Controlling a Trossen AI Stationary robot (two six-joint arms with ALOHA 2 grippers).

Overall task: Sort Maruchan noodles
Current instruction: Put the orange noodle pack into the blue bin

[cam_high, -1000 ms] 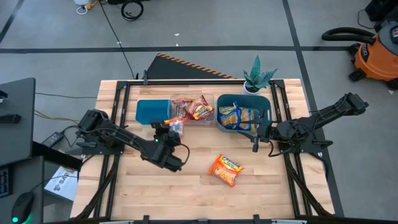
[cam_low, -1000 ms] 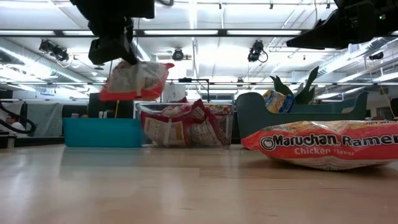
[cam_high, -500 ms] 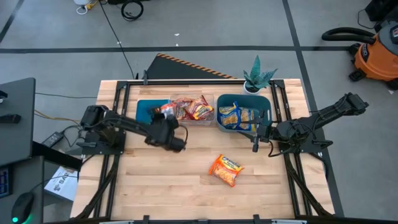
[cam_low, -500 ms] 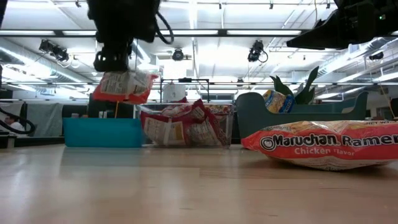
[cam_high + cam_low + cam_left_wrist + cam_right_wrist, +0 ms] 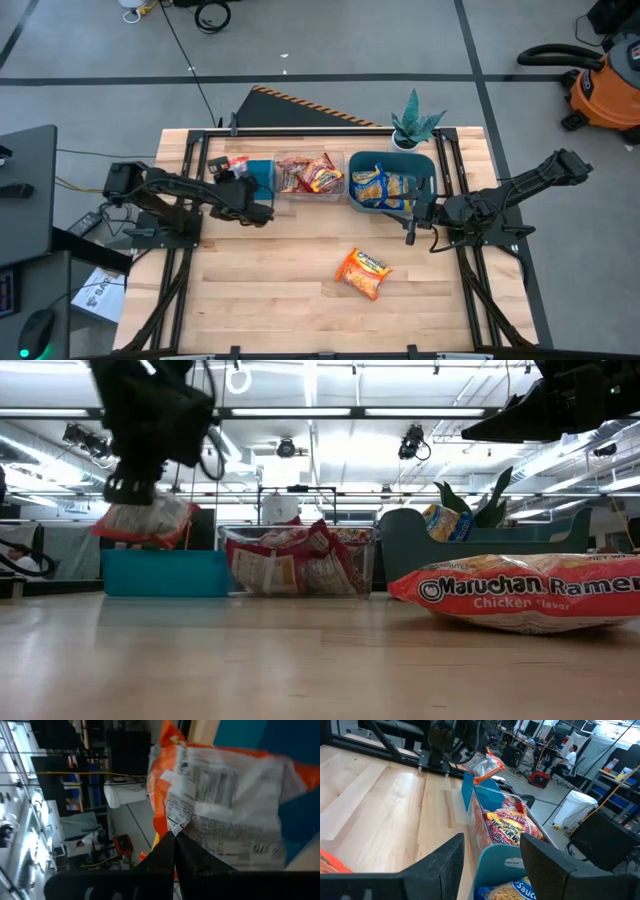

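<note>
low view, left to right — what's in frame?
Silvery packet shut in the left gripper → teal bin → clear bin of red packets → dark teal bin with a yellow packet → orange Maruchan packet on the table.

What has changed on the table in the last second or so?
The left hand, shut on a silvery packet with red-orange edges, carried it from in front of the bins toward the table's left, to the far left end of the teal bin. Nothing was let go. The right hand stayed open near the dark blue-grey bin, and the orange packet lay unmoved on the table.
</note>
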